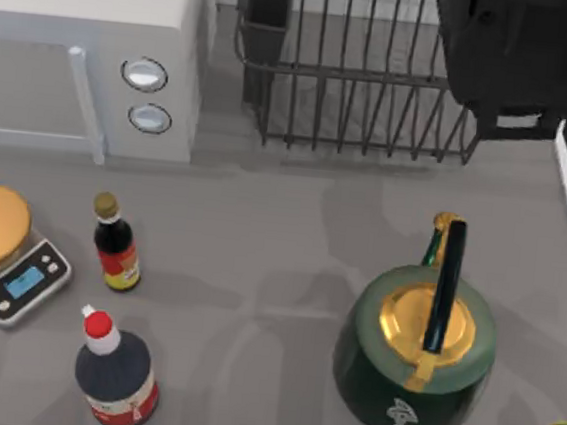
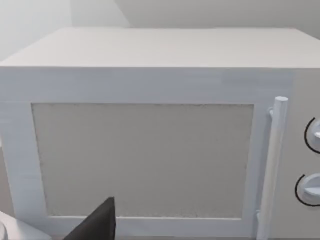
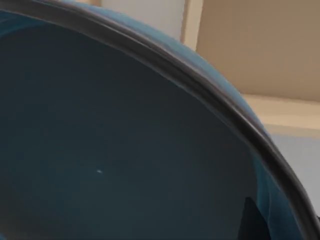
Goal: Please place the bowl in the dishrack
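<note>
Right wrist view puts the blue bowl (image 3: 125, 150) right against my lens; whether my right tool grips it, I cannot tell. From above, my right arm (image 1: 520, 54) hangs over the dishrack (image 1: 356, 89) at the table's far edge.

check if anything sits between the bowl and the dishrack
Nothing visible does. The right arm hangs over the right end of the dishrack, and its wrist view shows the blue bowl up close. The kettle, bottles and scale stand on the table nearer the front, away from the rack.
</note>
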Motion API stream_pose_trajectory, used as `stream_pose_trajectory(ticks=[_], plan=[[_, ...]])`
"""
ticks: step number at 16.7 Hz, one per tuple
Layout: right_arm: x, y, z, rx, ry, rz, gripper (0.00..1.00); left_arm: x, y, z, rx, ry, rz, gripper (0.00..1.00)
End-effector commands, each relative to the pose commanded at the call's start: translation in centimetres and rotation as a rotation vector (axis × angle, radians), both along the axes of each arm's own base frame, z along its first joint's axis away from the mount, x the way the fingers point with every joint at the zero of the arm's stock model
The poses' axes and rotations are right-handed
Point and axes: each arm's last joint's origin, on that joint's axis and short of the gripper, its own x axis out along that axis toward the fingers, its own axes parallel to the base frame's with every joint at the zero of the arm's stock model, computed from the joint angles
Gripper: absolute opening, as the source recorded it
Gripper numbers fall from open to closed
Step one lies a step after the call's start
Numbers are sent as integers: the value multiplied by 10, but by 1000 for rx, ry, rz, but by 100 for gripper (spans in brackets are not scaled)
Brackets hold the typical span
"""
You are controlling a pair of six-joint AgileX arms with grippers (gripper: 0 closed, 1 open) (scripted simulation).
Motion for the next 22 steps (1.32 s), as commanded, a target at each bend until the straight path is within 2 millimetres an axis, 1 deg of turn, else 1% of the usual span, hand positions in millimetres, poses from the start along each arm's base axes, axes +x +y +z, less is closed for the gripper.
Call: stream_pose_trajectory(ticks=[2,4,7,10,11,13,15,17,18,20,22], plan=[[-16,5,6,72,-46,-7,0,0,0,0,0,0,0,100],[-23,6,8,103,-65,-16,0,0,0,0,0,0,0,100],[-23,6,9,104,-65,-17,0,0,0,0,0,0,0,100],[-16,9,5,102,-63,-19,0,0,0,0,0,0,0,100],[-9,13,-1,100,-62,-20,0,0,0,0,0,0,0,100],[16,24,-20,94,-58,-23,0,0,0,0,0,0,0,100],[49,35,-49,95,-58,-22,0,0,0,0,0,0,0,100],[87,39,-84,109,-69,-20,0,0,0,0,0,0,0,100],[106,37,-103,117,-75,-19,0,0,0,0,0,0,0,100],[138,28,-140,120,-80,-17,0,0,0,0,0,0,0,100],[162,16,-170,113,-75,-17,0,0,0,0,0,0,0,100]])
